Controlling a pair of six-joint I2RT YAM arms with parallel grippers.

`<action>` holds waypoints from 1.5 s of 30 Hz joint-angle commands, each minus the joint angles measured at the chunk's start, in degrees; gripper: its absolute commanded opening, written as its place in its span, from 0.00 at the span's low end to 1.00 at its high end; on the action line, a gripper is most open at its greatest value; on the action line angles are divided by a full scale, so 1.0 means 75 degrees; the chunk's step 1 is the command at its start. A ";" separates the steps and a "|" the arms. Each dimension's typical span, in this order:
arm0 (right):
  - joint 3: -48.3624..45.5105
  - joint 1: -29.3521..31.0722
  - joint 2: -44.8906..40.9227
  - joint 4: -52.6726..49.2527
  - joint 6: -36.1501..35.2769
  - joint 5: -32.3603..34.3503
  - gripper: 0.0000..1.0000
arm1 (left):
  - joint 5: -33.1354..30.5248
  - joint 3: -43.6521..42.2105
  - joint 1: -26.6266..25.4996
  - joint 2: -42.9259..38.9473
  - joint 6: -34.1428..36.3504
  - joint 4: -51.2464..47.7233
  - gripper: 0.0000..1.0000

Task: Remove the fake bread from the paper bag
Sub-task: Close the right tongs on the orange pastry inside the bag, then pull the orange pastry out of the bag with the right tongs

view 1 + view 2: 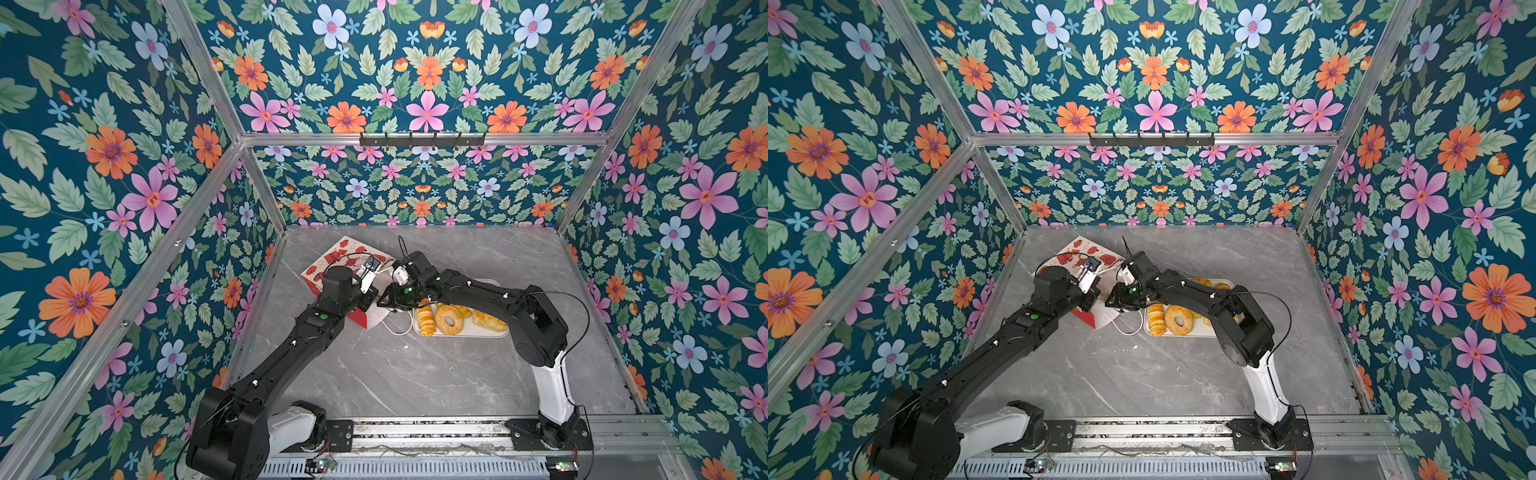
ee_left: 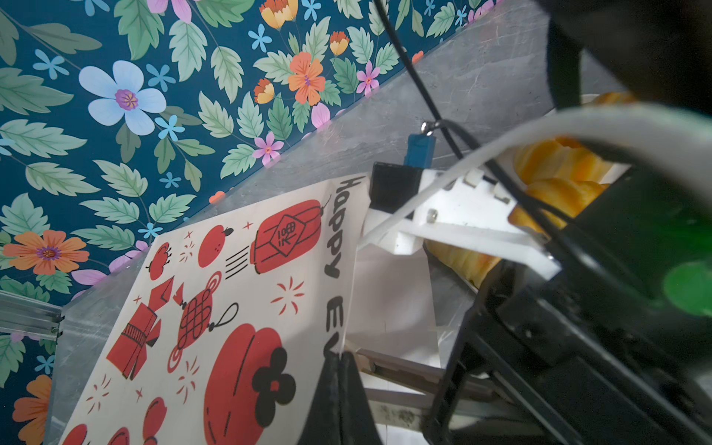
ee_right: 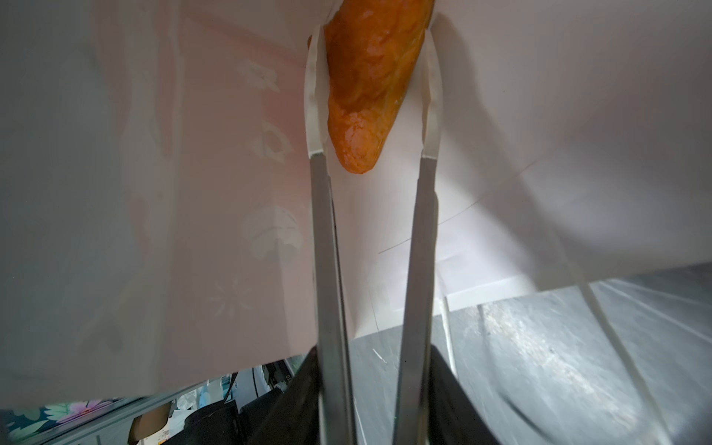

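Note:
The paper bag (image 1: 340,257) (image 1: 1077,249) lies on its side at the back left of the table, its mouth facing the tray. My left gripper (image 2: 339,362) is shut on the bag's upper rim (image 2: 343,269), holding the mouth up. My right arm reaches into the mouth, and its fingertips are hidden in both top views. Inside the white bag, in the right wrist view, my right gripper (image 3: 371,77) is closed around an orange-brown piece of fake bread (image 3: 366,115), with both white pads (image 3: 316,96) against its sides. More fake bread, including a ring doughnut (image 1: 449,320) (image 1: 1178,320), lies on the tray.
A flat white tray (image 1: 478,333) (image 1: 1200,333) sits right of the bag, partly under my right arm. A plaited loaf (image 1: 426,322) and a roll (image 1: 488,321) lie on it. The bag's white cord handle (image 1: 397,331) loops onto the grey marble table. Floral walls enclose the table.

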 commanded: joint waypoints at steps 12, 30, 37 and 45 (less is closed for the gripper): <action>-0.0532 -0.0096 -0.0475 0.0372 0.0227 0.0154 0.21 | 0.0078 -0.0080 0.0002 -0.0059 -0.0026 0.0148 0.00; -0.3491 -0.0329 -0.3743 0.0541 0.0085 0.0639 0.10 | -0.0195 -0.0025 0.0001 0.0198 -0.0177 0.0379 0.00; -0.3938 -0.0365 -0.4508 0.0358 -0.0006 0.0451 0.08 | -0.0296 -0.0012 -0.0002 0.0234 -0.0213 0.0467 0.00; -0.4458 -0.0459 -0.5838 -0.1025 -0.0374 0.0728 0.07 | -0.0464 -0.0095 0.0008 0.0175 -0.0199 0.0552 0.00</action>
